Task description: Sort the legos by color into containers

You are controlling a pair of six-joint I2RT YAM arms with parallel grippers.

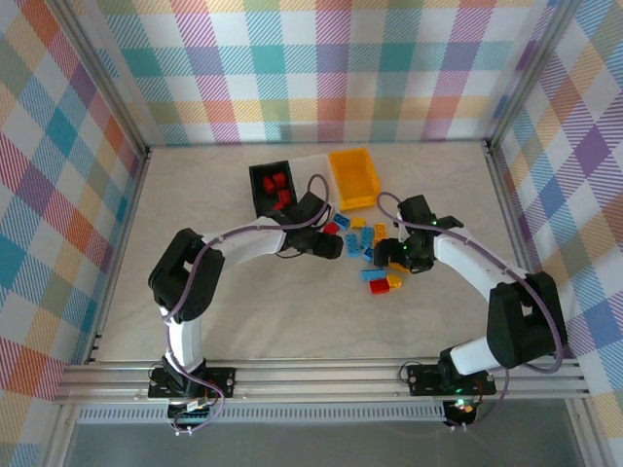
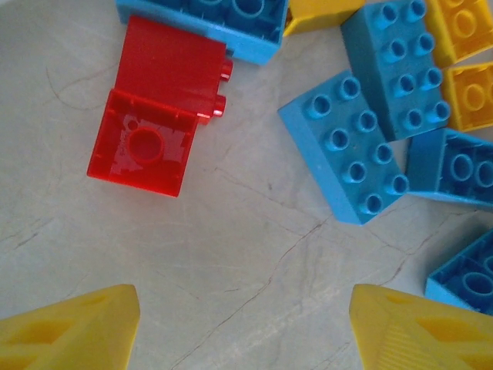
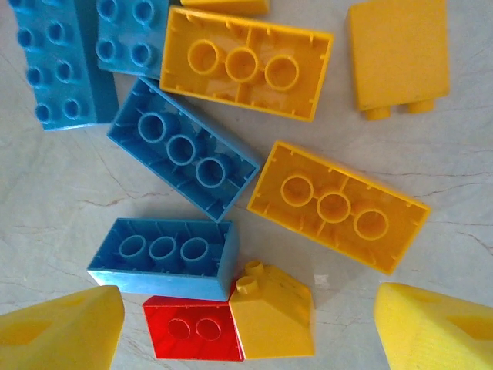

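1. Yellow fingers (image 2: 69, 331) of my left gripper (image 2: 246, 327) sit closest in the left wrist view, at 7 and 5 o'clock. They are spread apart with bare table (image 2: 231, 254) between them. A red brick (image 2: 158, 85) lies tipped over at 11 o'clock, its studs pointing to 3. A blue brick (image 2: 347, 146) sits studs-up at 2 o'clock, with more blue and yellow ones packed around it. The red brick looks light, stiff and glossy, so I judge it best pinched across two flat opposite walls, not over the studs.

2. Next, the right wrist view. My right gripper (image 3: 250, 331) also stands open, pads (image 3: 62, 331) at 7 and 5 o'clock. Between them, touching neither, a second red brick (image 3: 192, 331) and a yellow slope (image 3: 269, 316) lie pressed together. A blue block (image 3: 166, 258) sits just above them at 8 o'clock. Two long yellow bricks (image 3: 339, 204) lie hollow side up, one at centre and one at 12. The slope's slanted face would probably squirt out of a pinch, so its straight sides are the safer hold.

3. Last, the top view. The pile (image 1: 375, 248) of loose bricks lies mid-table, with my left gripper at its 9 o'clock and my right at its 3. The black bin (image 1: 255, 185) at 11 o'clock holds red bricks, and the yellow bin (image 1: 352, 175) stands at 12. A pale bin (image 1: 310, 161) between them is hard to make out. Blue and yellow bricks are all in the pile, so I judge the sorting to be at an early stage.
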